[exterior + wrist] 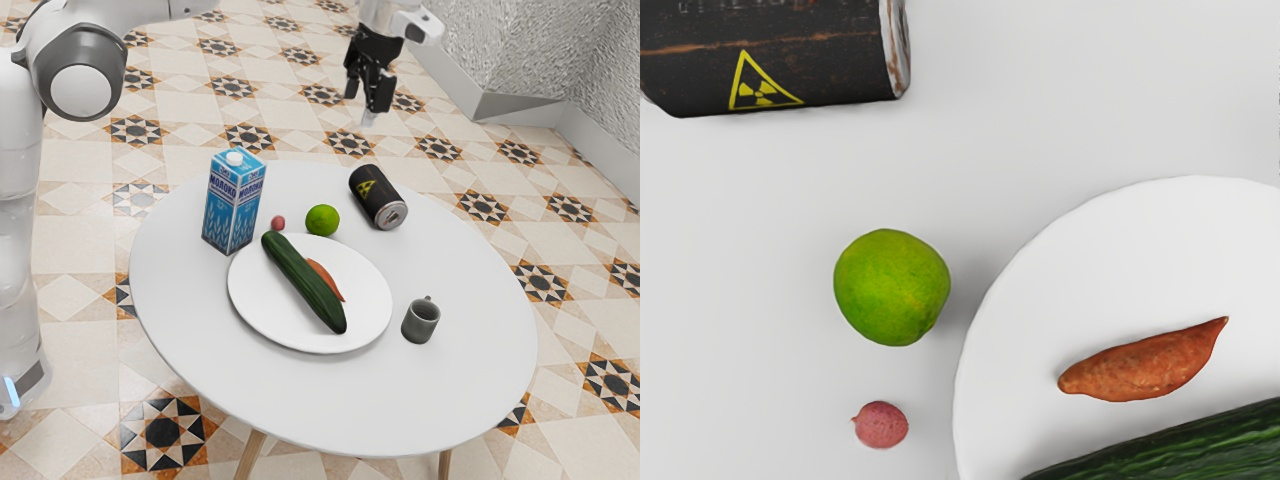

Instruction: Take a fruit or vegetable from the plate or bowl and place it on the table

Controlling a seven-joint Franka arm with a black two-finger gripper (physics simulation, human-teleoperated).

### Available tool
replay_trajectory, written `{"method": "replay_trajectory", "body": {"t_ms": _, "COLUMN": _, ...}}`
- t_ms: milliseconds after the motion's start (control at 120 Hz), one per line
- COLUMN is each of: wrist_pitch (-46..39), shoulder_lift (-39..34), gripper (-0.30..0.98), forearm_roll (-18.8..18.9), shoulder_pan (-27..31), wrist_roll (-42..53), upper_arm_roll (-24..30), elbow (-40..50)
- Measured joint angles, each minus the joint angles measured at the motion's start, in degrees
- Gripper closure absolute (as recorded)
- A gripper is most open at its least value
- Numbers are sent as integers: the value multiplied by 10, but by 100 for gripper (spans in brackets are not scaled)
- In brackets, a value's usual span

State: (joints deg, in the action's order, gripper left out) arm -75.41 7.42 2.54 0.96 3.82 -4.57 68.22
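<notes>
I am holding my black two-finger gripper (364, 101) above the round white table (450, 400), jaws standing spread. The long dark-green cucumber (304, 284) and tapered orange-brown sweet potato (1142, 366) are lying on the round white plate (255, 312). The blue-and-white rectangular carton (234, 203) is standing upright near it, displaying "МОЛОКО" on two faces. The black cylindrical can (379, 197) is lying sideways, bearing a yellow radiation-warning triangle; its small upper lettering is proving illegible.

Table (470, 370): plate (262, 300), carton (232, 208), mug (420, 323), can (375, 195), lime (322, 220), lychee (278, 223)
</notes>
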Motion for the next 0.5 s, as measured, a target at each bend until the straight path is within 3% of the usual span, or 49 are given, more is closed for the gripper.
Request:
{"method": "replay_trajectory", "body": {"t_ms": 233, "wrist_pitch": -29, "shoulder_lift": -1, "gripper": 0, "forearm_roll": 0, "shoulder_pan": 0, "wrist_roll": 8, "upper_arm_roll": 0, "elbow": -1}}
{"method": "replay_trajectory", "body": {"t_ms": 300, "wrist_pitch": -29, "shoulder_lift": -21, "gripper": 0, "forearm_roll": 2, "shoulder_pan": -1, "wrist_roll": 10, "upper_arm_roll": 3, "elbow": -59}}
{"method": "replay_trajectory", "body": {"t_ms": 383, "wrist_pitch": -28, "shoulder_lift": -44, "gripper": 0, "forearm_roll": 6, "shoulder_pan": -5, "wrist_roll": 12, "upper_arm_roll": 34, "elbow": -119}}
{"method": "replay_trajectory", "body": {"t_ms": 500, "wrist_pitch": -31, "shoulder_lift": -23, "gripper": 0, "forearm_roll": 10, "shoulder_pan": -44, "wrist_roll": 14, "upper_arm_roll": 71, "elbow": -123}}
